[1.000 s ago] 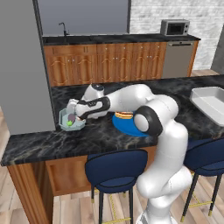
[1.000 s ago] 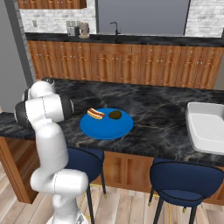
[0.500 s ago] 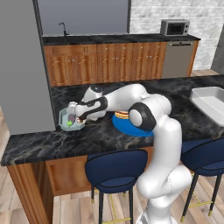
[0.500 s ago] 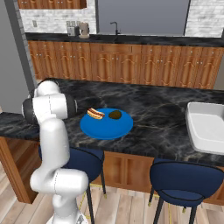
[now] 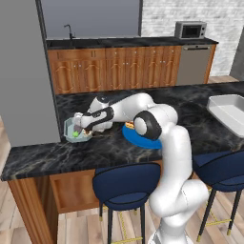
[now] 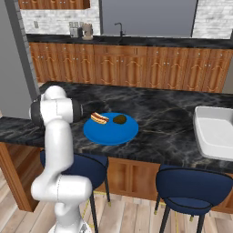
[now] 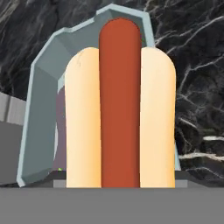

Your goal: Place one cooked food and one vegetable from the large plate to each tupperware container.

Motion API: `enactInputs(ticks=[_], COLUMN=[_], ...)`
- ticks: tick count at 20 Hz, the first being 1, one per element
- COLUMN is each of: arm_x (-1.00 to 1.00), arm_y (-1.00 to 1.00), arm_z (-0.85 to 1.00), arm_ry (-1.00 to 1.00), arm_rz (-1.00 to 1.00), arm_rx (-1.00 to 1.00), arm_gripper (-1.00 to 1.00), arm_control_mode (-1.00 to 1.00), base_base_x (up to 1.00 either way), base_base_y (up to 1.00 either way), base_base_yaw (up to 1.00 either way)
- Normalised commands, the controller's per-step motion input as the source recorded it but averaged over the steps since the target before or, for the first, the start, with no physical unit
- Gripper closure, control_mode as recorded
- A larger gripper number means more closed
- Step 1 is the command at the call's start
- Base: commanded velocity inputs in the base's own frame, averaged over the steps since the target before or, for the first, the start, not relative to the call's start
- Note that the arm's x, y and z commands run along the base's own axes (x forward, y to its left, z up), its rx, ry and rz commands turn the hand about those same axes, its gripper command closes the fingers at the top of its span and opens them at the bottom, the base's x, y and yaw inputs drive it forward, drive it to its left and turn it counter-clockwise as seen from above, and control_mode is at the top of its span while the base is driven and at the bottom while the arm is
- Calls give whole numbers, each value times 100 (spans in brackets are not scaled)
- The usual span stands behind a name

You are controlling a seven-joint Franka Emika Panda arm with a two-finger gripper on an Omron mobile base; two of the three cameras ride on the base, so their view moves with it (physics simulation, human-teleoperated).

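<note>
The gripper hangs over the tub near the left end of the dark marble counter, close to the grey wall panel on that side, so there is little room to the left and more to the right. In the hand view a hot dog stands lengthwise in front of the camera, its far end reaching the tub's back wall; the fingertips are hidden behind it, so the hand appears to be clamped on the hot dog (I cannot see the pads themselves). A small green item lies inside the tub. The blue plate sits just right of the tub toward the counter's front edge, partly hidden by the arm in the left view; in the right view it carries 1 hot dog and 1 dark round piece, lying side by side on the far half, the near half bare. A white tray lies well apart at the counter's right end, with open marble between it and the plate. 2 blue stools stand under the front edge. Compared with 1 second ago, the elbow has swung forward and right and the hand has edged left over the tub; plate, tub and tray have stayed put.
</note>
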Motion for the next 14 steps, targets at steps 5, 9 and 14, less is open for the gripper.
enactInputs(ticks=[5, 9, 14], arm_x=[21, 59, 29], arm_y=[37, 41, -1], arm_z=[13, -21, -9], arm_ry=[-3, 4, 7], arm_rz=[0, 0, 0], arm_rx=[-5, -6, 0], arm_gripper=[100, 100, -100], arm_control_mode=[-100, -100, -100], base_base_x=[0, 0, 0], base_base_y=[0, 0, 0], base_base_yaw=[0, 0, 0])
